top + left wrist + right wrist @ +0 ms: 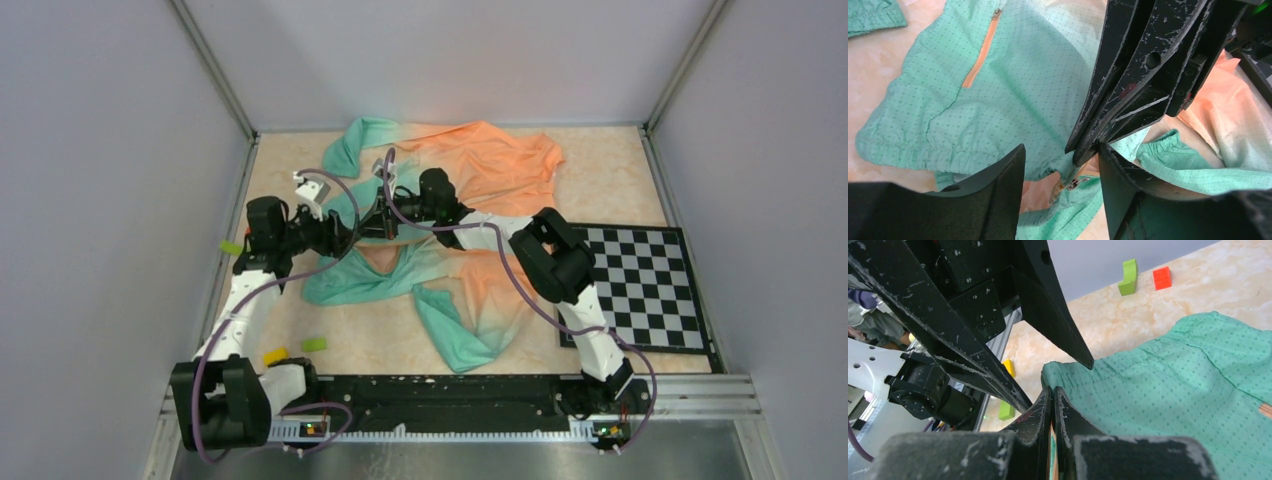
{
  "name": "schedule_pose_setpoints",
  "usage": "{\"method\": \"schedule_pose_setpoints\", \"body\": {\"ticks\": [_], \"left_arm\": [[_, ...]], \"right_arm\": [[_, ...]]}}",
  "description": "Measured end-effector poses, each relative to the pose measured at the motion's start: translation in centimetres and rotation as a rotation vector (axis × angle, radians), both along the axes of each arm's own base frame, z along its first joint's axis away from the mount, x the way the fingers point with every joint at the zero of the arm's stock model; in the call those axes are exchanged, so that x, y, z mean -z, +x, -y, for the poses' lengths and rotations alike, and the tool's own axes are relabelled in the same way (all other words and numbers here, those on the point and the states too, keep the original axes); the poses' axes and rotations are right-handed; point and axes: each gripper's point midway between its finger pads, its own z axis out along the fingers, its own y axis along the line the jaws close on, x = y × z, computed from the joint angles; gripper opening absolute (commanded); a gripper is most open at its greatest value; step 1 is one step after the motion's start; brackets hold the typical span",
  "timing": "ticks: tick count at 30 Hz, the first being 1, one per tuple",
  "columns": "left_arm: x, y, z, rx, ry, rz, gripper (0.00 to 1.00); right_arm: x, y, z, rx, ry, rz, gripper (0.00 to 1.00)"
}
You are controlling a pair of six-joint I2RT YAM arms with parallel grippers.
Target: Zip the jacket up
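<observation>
The jacket (470, 190) lies crumpled on the table, teal at the left side and orange at the right side. My right gripper (1053, 389) is shut on the jacket's teal hem edge by the front zipper; a strip of fabric shows between its fingers. In the left wrist view the right gripper (1079, 154) comes down from above and pinches the hem just above the metal zipper slider (1075, 183). My left gripper (1062, 146) is open, its fingers (993, 195) on either side of the slider and hem, holding nothing. Both grippers meet over the jacket's left side.
A checkerboard (640, 285) lies at the right, partly under the right arm. Small green (314, 344) and yellow (274, 355) blocks lie near the left arm's base, and another green one (231, 247) by the left wall. Green (1128, 277) and red (1162, 278) blocks sit by the wall.
</observation>
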Motion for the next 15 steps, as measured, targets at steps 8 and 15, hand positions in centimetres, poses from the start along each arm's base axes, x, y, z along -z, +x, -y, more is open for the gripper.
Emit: {"method": "schedule_pose_setpoints", "body": {"ticks": [8, 15], "left_arm": [[-0.10, -0.49, 0.43, 0.026, -0.027, -0.013, 0.33], [-0.20, -0.81, 0.29, 0.015, -0.021, -0.003, 0.26]], "right_arm": [[0.05, 0.23, 0.07, 0.008, -0.001, -0.004, 0.00], [0.03, 0.32, 0.19, 0.006, 0.001, -0.015, 0.00]]}}
